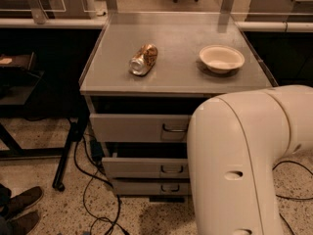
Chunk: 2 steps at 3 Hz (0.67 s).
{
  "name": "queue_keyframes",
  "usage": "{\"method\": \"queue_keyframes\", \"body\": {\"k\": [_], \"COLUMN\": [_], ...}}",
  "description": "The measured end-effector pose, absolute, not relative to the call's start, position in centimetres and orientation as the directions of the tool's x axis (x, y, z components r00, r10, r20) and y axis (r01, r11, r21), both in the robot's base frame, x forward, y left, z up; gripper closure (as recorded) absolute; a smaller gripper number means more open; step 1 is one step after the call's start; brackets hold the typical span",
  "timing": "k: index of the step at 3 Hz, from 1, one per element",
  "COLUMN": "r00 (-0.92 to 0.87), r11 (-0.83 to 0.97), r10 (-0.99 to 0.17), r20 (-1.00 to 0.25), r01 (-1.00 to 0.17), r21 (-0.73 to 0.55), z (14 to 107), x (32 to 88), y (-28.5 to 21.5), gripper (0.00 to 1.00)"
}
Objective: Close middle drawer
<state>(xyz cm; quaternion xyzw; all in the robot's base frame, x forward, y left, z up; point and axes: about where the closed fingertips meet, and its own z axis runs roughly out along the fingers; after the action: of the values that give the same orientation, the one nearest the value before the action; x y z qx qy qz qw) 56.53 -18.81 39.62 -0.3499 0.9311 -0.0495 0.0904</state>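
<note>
The grey metal cabinet (176, 84) has three drawers. The middle drawer (142, 168) is a low grey front with a small curved handle (172, 169). It stands a little way out, with a dark gap above it. The taller top drawer (132, 127) is also pulled out. The lowest drawer front (142, 186) sits just below. My gripper is out of view. Only the big white arm link (244, 165) shows at the lower right, and it hides the right part of all three drawers.
A crushed can (144, 59) lies on its side and a white bowl (221, 58) stands on the cabinet top. Black cables (93, 190) trail on the floor to the left. A dark table leg (68, 151) and a shoe (22, 202) are at the left.
</note>
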Motion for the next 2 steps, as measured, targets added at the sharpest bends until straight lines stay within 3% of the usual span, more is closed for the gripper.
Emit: {"method": "queue_keyframes", "body": {"k": [1,2], "r00": [-0.739,-0.739], "r11": [0.750,0.750], "r10": [-0.661,-0.661], "r20": [-0.134,-0.134], "r01": [-0.643,-0.643], "r21": [-0.155,-0.155], "z": [39.62,39.62], "x": [56.52,56.52], "y": [-18.81,-18.81], "gripper": [0.49,0.18]}}
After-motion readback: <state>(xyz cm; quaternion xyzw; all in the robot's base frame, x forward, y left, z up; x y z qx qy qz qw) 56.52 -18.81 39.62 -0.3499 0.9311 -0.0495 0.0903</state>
